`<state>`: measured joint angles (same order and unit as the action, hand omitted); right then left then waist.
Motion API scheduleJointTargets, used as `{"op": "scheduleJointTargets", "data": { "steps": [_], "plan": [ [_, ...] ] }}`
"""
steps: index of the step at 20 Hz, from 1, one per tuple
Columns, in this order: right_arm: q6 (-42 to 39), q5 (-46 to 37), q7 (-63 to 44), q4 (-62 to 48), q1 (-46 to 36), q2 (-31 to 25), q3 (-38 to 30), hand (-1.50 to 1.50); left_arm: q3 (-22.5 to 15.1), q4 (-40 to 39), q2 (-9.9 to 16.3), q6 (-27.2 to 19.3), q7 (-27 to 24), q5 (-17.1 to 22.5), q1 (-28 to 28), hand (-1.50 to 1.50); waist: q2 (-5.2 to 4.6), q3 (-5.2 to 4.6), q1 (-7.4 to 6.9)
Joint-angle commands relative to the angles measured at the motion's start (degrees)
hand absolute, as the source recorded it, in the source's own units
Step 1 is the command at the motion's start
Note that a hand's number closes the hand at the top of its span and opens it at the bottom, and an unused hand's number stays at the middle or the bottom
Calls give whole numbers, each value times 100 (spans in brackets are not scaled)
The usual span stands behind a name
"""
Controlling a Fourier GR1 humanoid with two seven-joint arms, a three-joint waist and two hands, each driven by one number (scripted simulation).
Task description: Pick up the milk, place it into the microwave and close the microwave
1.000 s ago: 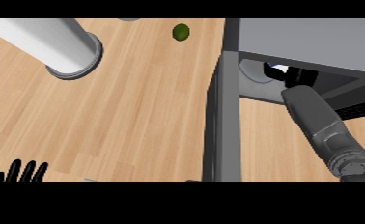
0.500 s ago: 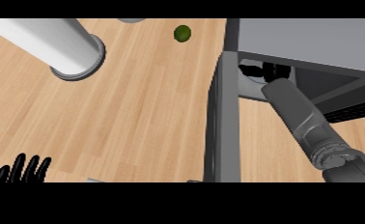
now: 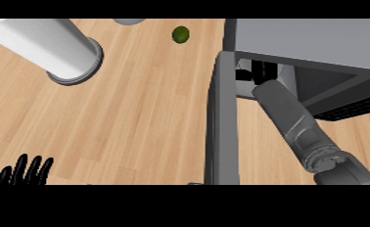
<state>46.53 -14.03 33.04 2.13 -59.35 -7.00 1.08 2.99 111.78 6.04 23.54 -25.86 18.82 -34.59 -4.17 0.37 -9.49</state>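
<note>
The grey microwave (image 3: 303,37) stands at the right, its door (image 3: 222,123) swung open and seen edge-on. My right forearm reaches up from the lower right into the opening. My right hand (image 3: 257,72) is just inside the cavity, its dark fingers curled round the milk (image 3: 243,66). Only small white patches of the milk show beside and between the fingers. My left hand (image 3: 26,170) rests open at the lower left edge, fingers up, far from the microwave.
A tall grey cylinder (image 3: 61,50) stands on the wooden counter (image 3: 145,113) at the upper left. A small green fruit (image 3: 180,34) lies near the top, left of the microwave. Part of another grey object (image 3: 130,21) shows at the top edge.
My right forearm has swung left and pushed further into the microwave, carrying the hand and the white milk toward the door side. The left hand has risen slightly into view.
</note>
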Motion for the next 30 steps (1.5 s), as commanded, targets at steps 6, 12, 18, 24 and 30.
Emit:
{"op": "scheduleJointTargets", "data": {
  "steps": [6,12,18,24,30],
  "plan": [
    [-1285,768,740,564,316,212,-769,-150,-71,103,-30,35,-33,-85,-169,-150,129,18,274],
    [-2075,1181,1431,676,793,272,-1184,-150,-100,221,-35,120,-84,-104,-420,-150,205,4,414],
    [-2385,1274,2084,616,1179,603,-1301,-150,131,317,4,26,84,147,-318,-150,253,-11,558],
    [-3104,1324,2585,692,1685,352,-1354,-150,48,453,-103,193,-65,-44,-953,-150,347,-23,710],
    [-3885,1323,2759,876,2196,478,-1212,-150,-14,316,-157,36,223,-212,-531,-150,398,-32,868]
  ]
}}
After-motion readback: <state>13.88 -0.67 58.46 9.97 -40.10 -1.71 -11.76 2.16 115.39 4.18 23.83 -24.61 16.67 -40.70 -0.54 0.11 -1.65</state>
